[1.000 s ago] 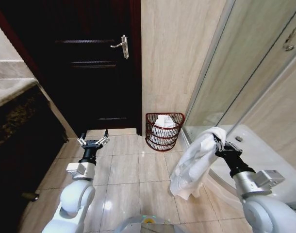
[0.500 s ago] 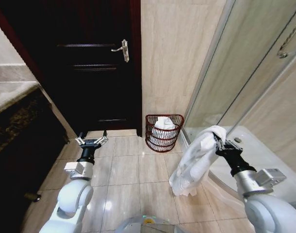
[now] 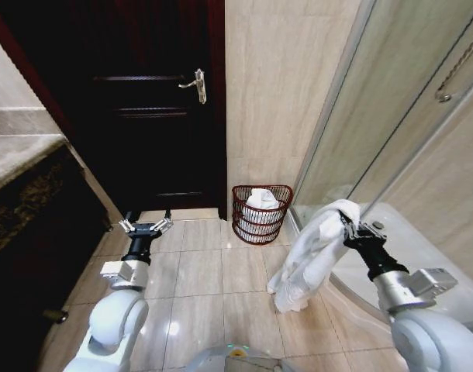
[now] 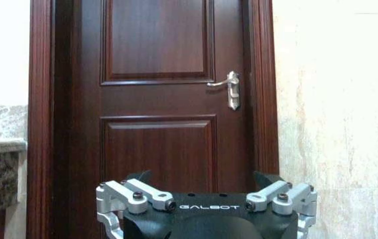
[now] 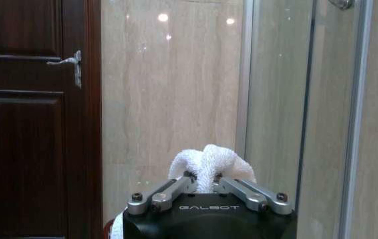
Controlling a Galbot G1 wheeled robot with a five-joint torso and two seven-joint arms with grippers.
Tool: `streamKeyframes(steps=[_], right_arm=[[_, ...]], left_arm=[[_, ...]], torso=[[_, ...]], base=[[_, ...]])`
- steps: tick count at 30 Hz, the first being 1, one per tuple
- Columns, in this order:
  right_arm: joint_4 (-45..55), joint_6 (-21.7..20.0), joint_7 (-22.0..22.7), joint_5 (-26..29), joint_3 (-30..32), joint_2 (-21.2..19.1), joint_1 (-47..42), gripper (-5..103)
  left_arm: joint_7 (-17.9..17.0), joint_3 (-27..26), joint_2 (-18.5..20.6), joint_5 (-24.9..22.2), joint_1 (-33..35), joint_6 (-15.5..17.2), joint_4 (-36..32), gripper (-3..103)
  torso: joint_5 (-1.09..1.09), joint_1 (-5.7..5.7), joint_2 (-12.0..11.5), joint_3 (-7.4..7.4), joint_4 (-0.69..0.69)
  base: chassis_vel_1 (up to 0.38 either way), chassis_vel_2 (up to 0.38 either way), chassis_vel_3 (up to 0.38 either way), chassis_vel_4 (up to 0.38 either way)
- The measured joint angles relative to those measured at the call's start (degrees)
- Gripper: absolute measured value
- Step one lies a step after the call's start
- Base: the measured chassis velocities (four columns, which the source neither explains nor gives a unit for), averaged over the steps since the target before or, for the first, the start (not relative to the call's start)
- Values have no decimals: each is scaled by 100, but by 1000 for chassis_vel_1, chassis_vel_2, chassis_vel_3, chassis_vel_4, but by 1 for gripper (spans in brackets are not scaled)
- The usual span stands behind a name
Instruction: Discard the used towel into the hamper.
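Observation:
A white towel (image 3: 314,248) hangs from my right gripper (image 3: 346,225), which is shut on its upper end at the right of the head view; the cloth dangles above the floor tiles. In the right wrist view the towel (image 5: 210,163) bunches up between the closed fingers. The hamper (image 3: 260,213), a reddish-brown wire basket with white cloth inside, stands on the floor against the beige wall, ahead and left of the towel. My left gripper (image 3: 146,225) is held out open over the tiles at the left, facing the dark door (image 4: 159,99).
A dark wooden door (image 3: 151,108) with a metal handle (image 3: 196,82) stands behind the hamper's left. A glass shower enclosure (image 3: 391,132) with a curved white base lies on the right. A dark stone counter (image 3: 27,194) runs along the left. Floor tiles lie open between the arms.
The whole head view has shifted: the hamper, door handle and shower bar sit lower in the picture. Both arms hold their poses, the towel still gripped.

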Motion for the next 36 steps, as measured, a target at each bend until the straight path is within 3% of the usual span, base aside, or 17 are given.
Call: streamKeyframes(steps=[15,36], right_arm=[[0,14,-18,44,48,-65,116,6],[1,-5,4,312,69,-405,487,6]], left_arm=[[88,281,-33,104,-148,-96,161,100],[-18,276,-53,91,-136,-258,265,100]], torso=[[0,138,365,227,-1],[0,341,852,510,0]], base=[[0,0,0,0],[0,0,0,0]])
